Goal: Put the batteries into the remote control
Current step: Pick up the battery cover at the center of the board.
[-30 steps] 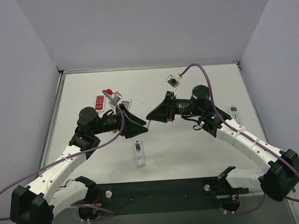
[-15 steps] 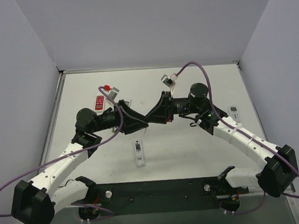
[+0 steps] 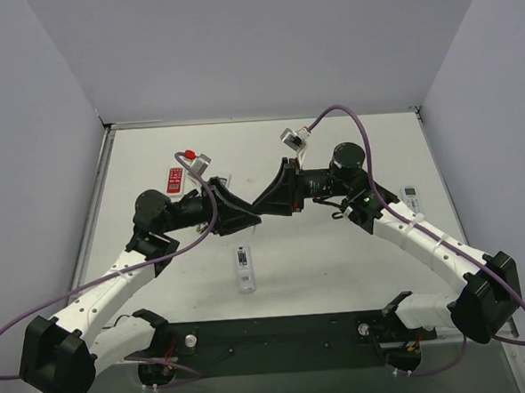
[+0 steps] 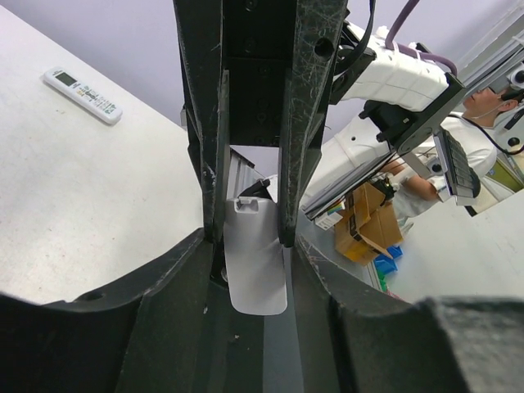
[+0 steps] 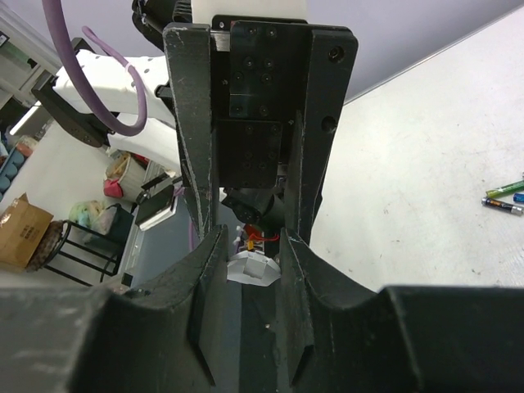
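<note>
While both hands meet in mid-air just beyond its far end, the right hand [image 5: 250,246] pinching a white cover [image 4: 258,278] and the left hand [image 4: 250,244] flanking that cover closely, grip unclear, the remote control [image 3: 243,269] lies flat on the desk [image 3: 338,263], long axis near-to-far, slightly nearer the left hand.

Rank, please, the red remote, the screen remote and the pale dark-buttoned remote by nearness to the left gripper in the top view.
1. Pale dark-buttoned remote, behind and a little left of the left gripper.
2. Red remote, back left.
3. Screen remote, far right.
</note>
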Controlling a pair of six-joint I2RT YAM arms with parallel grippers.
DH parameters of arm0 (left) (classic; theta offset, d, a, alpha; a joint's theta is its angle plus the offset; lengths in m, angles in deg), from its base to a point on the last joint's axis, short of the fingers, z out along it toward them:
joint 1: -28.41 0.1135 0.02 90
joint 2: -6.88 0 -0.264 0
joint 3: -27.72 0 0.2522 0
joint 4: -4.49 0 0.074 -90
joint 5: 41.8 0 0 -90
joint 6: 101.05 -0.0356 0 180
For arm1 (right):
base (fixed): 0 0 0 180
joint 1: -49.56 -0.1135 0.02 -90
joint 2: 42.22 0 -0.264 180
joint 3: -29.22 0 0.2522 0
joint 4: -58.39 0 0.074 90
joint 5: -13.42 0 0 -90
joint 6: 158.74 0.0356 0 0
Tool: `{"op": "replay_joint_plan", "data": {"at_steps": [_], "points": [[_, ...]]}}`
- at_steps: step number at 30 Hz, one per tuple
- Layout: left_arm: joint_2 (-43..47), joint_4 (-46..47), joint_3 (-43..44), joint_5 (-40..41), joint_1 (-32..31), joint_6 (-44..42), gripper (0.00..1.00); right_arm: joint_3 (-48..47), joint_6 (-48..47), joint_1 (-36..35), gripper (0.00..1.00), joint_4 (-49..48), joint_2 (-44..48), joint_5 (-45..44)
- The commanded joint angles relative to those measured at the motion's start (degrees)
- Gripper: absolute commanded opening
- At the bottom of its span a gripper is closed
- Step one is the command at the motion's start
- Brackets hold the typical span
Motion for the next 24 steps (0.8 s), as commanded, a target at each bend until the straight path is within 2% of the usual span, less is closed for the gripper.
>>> {"op": "replay_joint_plan", "data": {"at_steps": [1, 10, 13, 14, 16, 17, 19, 20, 22, 24], "points": [[0.7, 0.1, 0.5, -0.9, -0.3, -1.2, 0.49, -2.4, -1.4, -0.3, 0.0, -5.3, -0.3, 2.2], [1.5, -4.9, 0.5, -0.2, -0.3, -4.1, 0.19, -1.9, -3.8, -0.4, 0.01, -2.1, 0.4, 0.7], [2.0, -7.5, 0.5, 1.1, -0.3, -5.6, 0.15, -2.0, -5.2, -0.2, 0.15, 0.0, 0.5, 0.0], [2.3, -9.6, 0.5, 2.1, -0.3, -6.8, 0.14, -2.2, -5.6, -0.2, 0.25, 0.8, 0.7, -0.4], [3.0, -12.0, 0.4, 3.3, -0.4, -8.1, 0.08, -2.4, -7.1, 0.0, 0.37, 3.1, 1.2, -2.1], [3.2, -15.3, 0.5, 5.1, -0.4, -9.8, 0.05, -2.4, -7.5, 0.1, 0.48, 3.9, 1.5, -2.9], [4.2, -20.4, 1.2, 7.9, -0.4, -12.3, 0.0, -2.2, -8.7, 0.5, 0.57, 6.9, 2.5, -7.2], [4.5, -27.0, 1.6, 11.6, -0.5, -15.4, 0.0, -2.1, -9.3, 1.2, 0.63, 8.3, 2.8, -9.3], [5.3, -33.6, 2.5, 16.7, -1.2, -18.2, 0.0, -1.6, -10.9, 1.5, 0.68, 12.6, 4.3, -15.9], [6.2, -41.8, 3.3, 25.6, -2.4, -20.4, 0.0, -0.6, -11.8, 2.3, 0.76, 14.7, 6.1, -20.1]]}}
